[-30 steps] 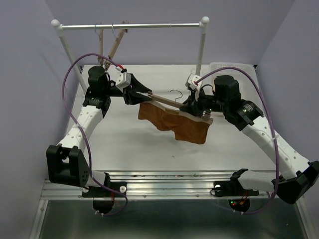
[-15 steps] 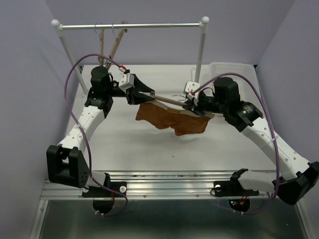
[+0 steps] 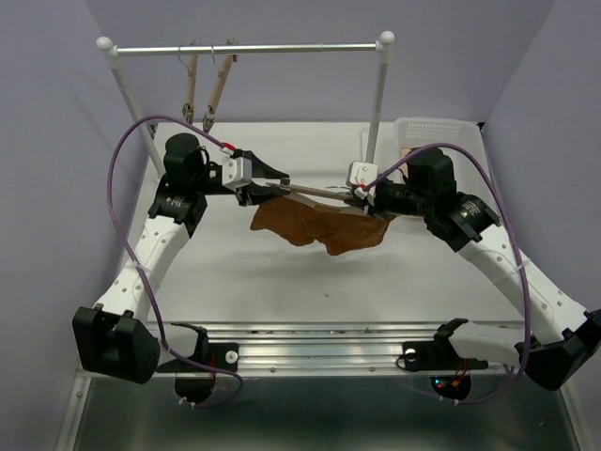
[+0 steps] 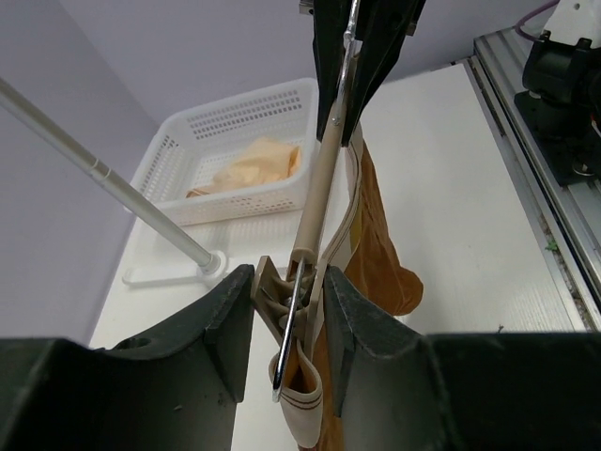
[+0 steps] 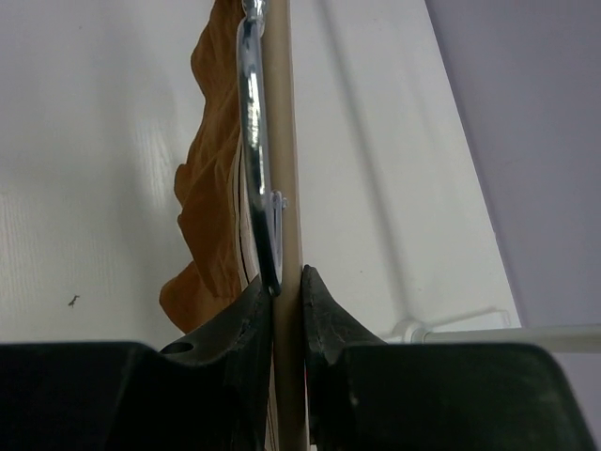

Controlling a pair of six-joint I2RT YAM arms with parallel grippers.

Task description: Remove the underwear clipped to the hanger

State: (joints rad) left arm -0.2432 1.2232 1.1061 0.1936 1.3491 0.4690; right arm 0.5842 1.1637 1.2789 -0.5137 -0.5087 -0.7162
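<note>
The rust-brown underwear hangs from the light-wood hanger, which both arms hold in the air above the table's middle. My left gripper is at the bar's left end. In the left wrist view its fingers press both sides of the end clip, which pinches the tan waistband. My right gripper is shut on the bar's right end. In the right wrist view the bar runs between its fingers, with a chrome clip wire and the underwear beside it.
A white basket with a pale beige cloth stands at the back right. A white clothes rail on two posts spans the back, with two more wooden hangers on it. Its right post stands just behind the right gripper.
Both grippers kept the hanger about where it was, and turned a little. The underwear's right side now looks shorter from above.
</note>
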